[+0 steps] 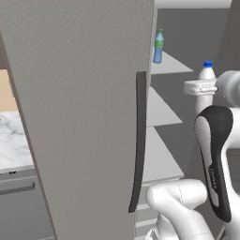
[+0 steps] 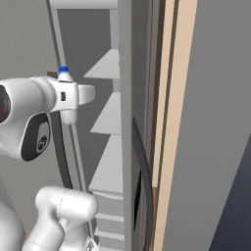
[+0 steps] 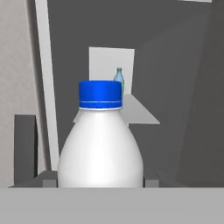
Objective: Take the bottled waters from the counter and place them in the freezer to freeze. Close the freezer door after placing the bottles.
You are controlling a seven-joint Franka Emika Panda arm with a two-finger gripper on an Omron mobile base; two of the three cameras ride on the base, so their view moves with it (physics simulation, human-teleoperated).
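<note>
The white bottle (image 3: 101, 148) has a plain, rounded white body and a ribbed blue cap; no label or writing can be read on it. It stands upright between the claw's (image 3: 100, 181) two fingers, which are closed on its upper body, and it is held up in front of the open freezer (image 1: 178, 37), level with the upper shelves. In the left base view its cap and neck rise above the white hand. The blue bottle (image 1: 158, 47), translucent with a green cap and green label band, lettering too small to read, stands upright on the top shelf (image 1: 169, 65) near that shelf's left edge. The grey freezer door (image 1: 79, 117) with its dark bar handle (image 1: 138, 140) stands swung open. A marble counter (image 1: 14, 145) lies beyond it.
</note>
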